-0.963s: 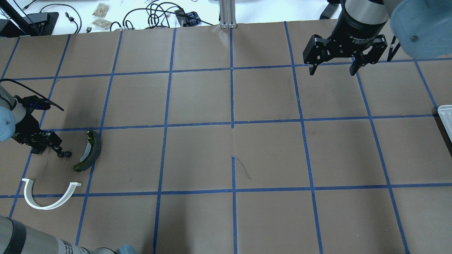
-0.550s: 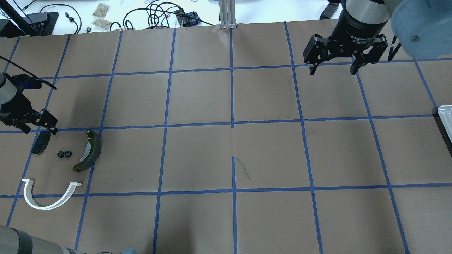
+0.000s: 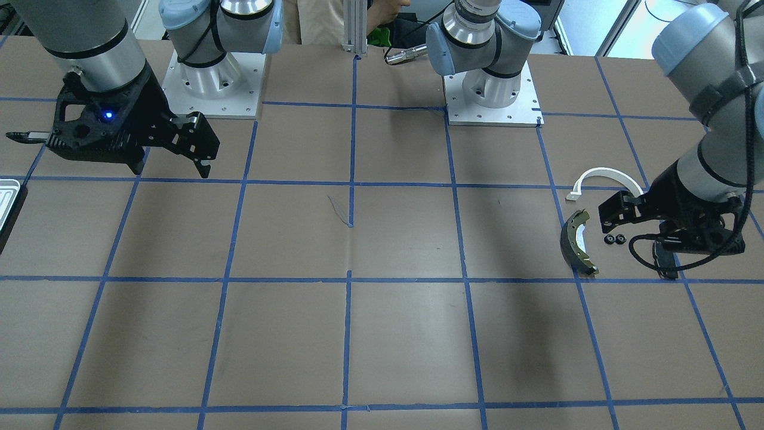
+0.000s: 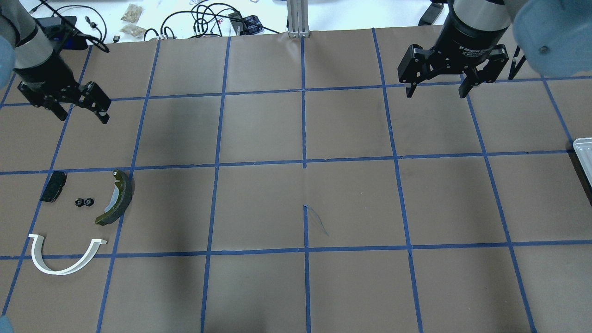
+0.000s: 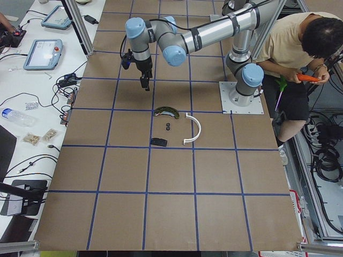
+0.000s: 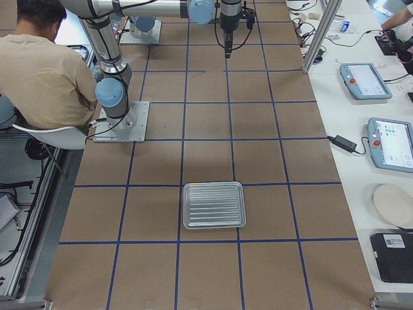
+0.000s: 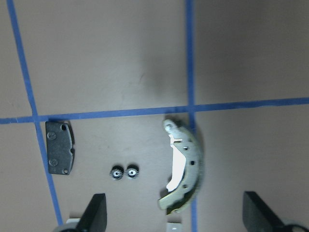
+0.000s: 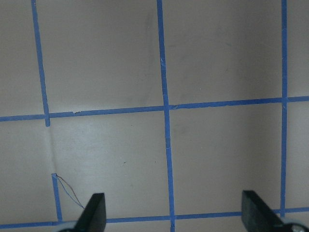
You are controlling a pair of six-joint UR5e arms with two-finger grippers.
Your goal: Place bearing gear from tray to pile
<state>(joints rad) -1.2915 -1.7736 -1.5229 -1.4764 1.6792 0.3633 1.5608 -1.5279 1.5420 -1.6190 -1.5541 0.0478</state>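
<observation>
Two small black bearing gears [image 4: 84, 202] lie side by side on the brown table, between the black pad [image 4: 53, 186] and the dark olive brake shoe [image 4: 116, 198]; they also show in the left wrist view [image 7: 124, 172]. The white half-ring bracket [image 4: 64, 256] lies nearer the robot. My left gripper [image 4: 82, 116] is open and empty, raised beyond the pile. My right gripper [image 4: 435, 95] is open and empty at the far right. The silvery tray [image 6: 213, 205] looks empty; only its edge [image 4: 583, 152] shows in the overhead view.
Blue tape lines [image 4: 304, 162] divide the table into squares. Cables and small bags [image 4: 203, 18] lie beyond the far edge. A seated person [image 5: 300, 59] is beside the robot bases.
My left gripper has drawn back from the two gears, which stay on the table, and moved up and away from the pile. The right gripper has barely moved.
</observation>
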